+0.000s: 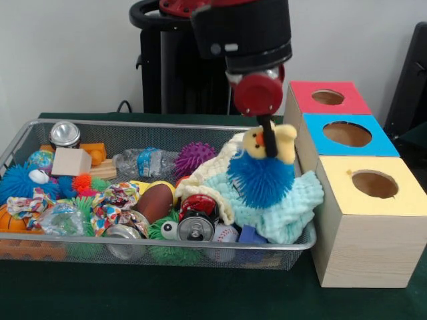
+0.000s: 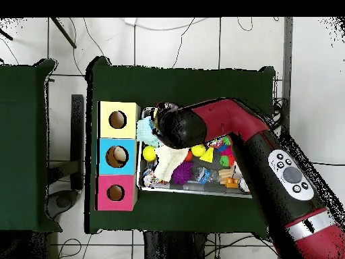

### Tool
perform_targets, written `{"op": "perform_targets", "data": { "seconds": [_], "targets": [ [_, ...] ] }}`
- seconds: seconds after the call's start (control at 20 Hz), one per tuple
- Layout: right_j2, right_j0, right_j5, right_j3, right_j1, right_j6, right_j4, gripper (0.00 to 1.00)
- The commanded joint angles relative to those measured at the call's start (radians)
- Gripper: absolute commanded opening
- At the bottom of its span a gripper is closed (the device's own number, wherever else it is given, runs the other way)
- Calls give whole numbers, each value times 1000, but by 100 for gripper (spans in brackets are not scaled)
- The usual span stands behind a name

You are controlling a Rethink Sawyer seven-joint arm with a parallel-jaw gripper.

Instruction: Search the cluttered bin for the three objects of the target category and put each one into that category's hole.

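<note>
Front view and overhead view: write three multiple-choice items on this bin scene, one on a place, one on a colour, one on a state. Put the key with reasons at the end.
1. Where do the wooden boxes stand?
A. Inside the bin
B. Beside one short end of the bin, in a row
C. On the floor

2. Which lid colour has the box nearest the front camera?
A. Yellow
B. Blue
C. Red

3. How is the crushed drink can lying?
A. Held up in the air
B. On top of a box
C. In the bin, against its front wall

Key:
1 B: the yellow box, blue box and red box line up next to the wire bin.
2 A: the yellow-topped box is the nearest of the three.
3 C: the can rests among the clutter while the gripper hangs over the blue spiky ball.
</note>
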Motion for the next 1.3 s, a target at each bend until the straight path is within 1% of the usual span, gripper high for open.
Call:
{"op": "perform_targets", "data": {
  "seconds": [0.05,0.1,0.25,0.4,0.45,1.3],
  "targets": [
    [-138,19,-116,24,121,169,-48,0],
    [-147,24,-128,27,121,160,-29,100],
    [-134,7,-157,41,130,166,-11,100],
    [-149,23,-165,41,118,171,-11,100],
    [-165,31,-162,37,108,185,-12,100],
    [-190,56,-159,18,95,165,1,100]
  ]
}}
